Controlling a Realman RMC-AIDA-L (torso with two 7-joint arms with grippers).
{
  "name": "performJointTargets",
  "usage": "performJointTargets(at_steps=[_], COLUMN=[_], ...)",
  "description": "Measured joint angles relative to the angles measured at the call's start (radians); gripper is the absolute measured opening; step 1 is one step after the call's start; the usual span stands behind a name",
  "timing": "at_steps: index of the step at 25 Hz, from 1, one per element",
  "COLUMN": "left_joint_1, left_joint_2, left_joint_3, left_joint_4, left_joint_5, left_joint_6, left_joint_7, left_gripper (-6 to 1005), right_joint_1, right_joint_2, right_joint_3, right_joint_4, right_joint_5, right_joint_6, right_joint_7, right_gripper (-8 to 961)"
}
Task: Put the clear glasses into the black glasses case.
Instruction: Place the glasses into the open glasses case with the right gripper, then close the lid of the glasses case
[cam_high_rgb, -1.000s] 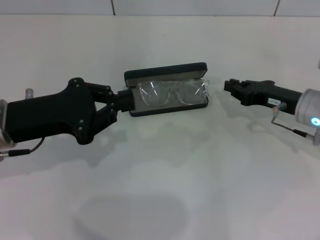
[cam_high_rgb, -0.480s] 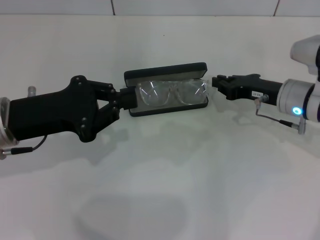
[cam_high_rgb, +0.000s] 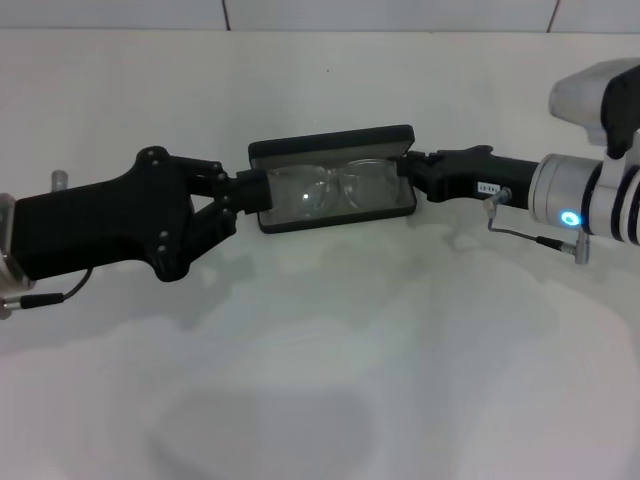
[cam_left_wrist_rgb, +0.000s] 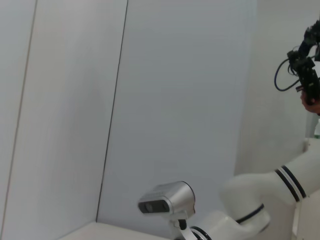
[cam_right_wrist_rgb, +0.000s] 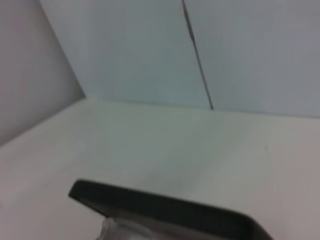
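The black glasses case (cam_high_rgb: 405, 205) lies open mid-table, its lid (cam_high_rgb: 330, 144) standing along the far side. The clear glasses (cam_high_rgb: 335, 187) lie inside on the lining, within the case's outline. My left gripper (cam_high_rgb: 256, 192) is well above the case's left end, fingers closed. My right gripper (cam_high_rgb: 412, 170) reaches in from the right, its fingers together, with the tip touching the case's right end by the glasses. The right wrist view shows the lid (cam_right_wrist_rgb: 170, 209) and a bit of the glasses (cam_right_wrist_rgb: 119, 231).
The white table (cam_high_rgb: 330, 350) runs out on all sides of the case, with a tiled wall (cam_high_rgb: 400, 14) behind. A thin cable (cam_high_rgb: 530, 238) hangs under the right arm. The left wrist view shows wall and the right arm's white links (cam_left_wrist_rgb: 260, 197).
My right gripper moved left, from clear of the case to its right end. The glasses' right end, which stuck out past the case, now lies inside. The left gripper stayed put.
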Motion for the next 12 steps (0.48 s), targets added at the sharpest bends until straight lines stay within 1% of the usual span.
performJointTargets(at_steps=[2,7,12], left_joint_1=[0.003,0.004,0.003], left_joint_2=[0.001,0.003,0.0], left_joint_3=[-0.001,-0.001,-0.002], left_joint_4=[0.0,0.0,0.0], left_joint_5=[-0.001,-0.006,-0.06], left_joint_6=[0.001,0.002,-0.006], left_joint_7=[0.0,0.0,0.014], left_gripper=[59,58,58], right_joint_1=[-0.022,-0.048,-0.124], right_joint_2=[0.0,0.0,-0.005], right_joint_3=[0.005,0.004,0.018], right_joint_4=[-0.031,-0.07,-0.122], right_joint_5=[0.007,0.004,0.004], right_joint_6=[-0.007,-0.018,-0.045], right_joint_7=[-0.003,-0.004,-0.017], right_gripper=[134,137,140])
